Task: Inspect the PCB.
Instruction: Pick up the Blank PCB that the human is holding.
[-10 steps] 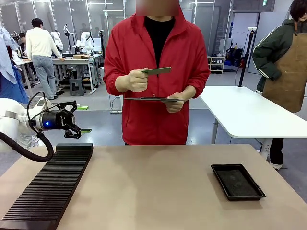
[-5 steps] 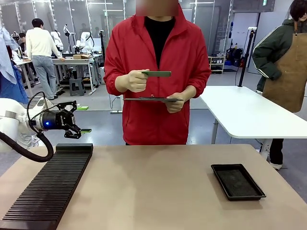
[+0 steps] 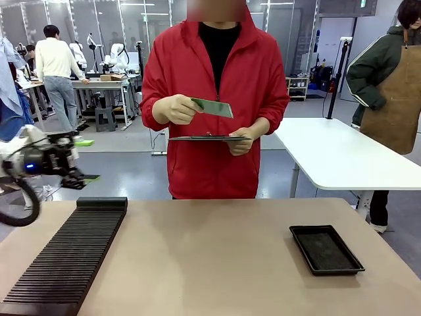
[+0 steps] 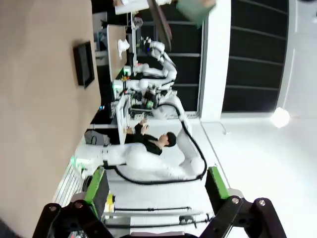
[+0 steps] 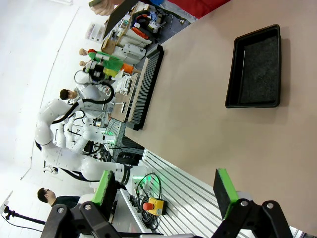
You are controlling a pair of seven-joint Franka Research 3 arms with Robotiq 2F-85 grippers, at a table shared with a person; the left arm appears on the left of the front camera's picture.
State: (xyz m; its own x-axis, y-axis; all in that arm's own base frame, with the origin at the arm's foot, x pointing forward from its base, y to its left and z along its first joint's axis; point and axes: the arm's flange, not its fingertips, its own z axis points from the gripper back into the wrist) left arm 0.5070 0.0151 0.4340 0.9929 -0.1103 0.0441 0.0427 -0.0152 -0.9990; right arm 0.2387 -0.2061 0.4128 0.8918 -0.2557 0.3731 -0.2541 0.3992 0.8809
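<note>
A person in a red jacket stands at the table's far side and holds the green PCB [image 3: 214, 107] in one raised hand, its far end tilted down so the face shows. The other hand holds a thin dark flat plate [image 3: 209, 137] below it. My left gripper [image 3: 87, 160] hangs open and empty past the table's far left corner, well away from the PCB. In the left wrist view the left gripper [image 4: 157, 186] has its green pads wide apart, and the PCB [image 4: 195, 6] appears at the top edge. The right gripper [image 5: 166, 188] is open and empty above the table.
A long black ribbed rack [image 3: 66, 257] lies along the table's left side. A shallow black tray [image 3: 325, 249] sits at the right, also seen as the tray [image 5: 255, 67] in the right wrist view. The brown tabletop [image 3: 210, 263] lies between them. A white table [image 3: 342, 155] stands behind.
The person has tipped the PCB from edge-on level to a slant with its face showing. My left gripper has swung to the left, away from the rack's far end.
</note>
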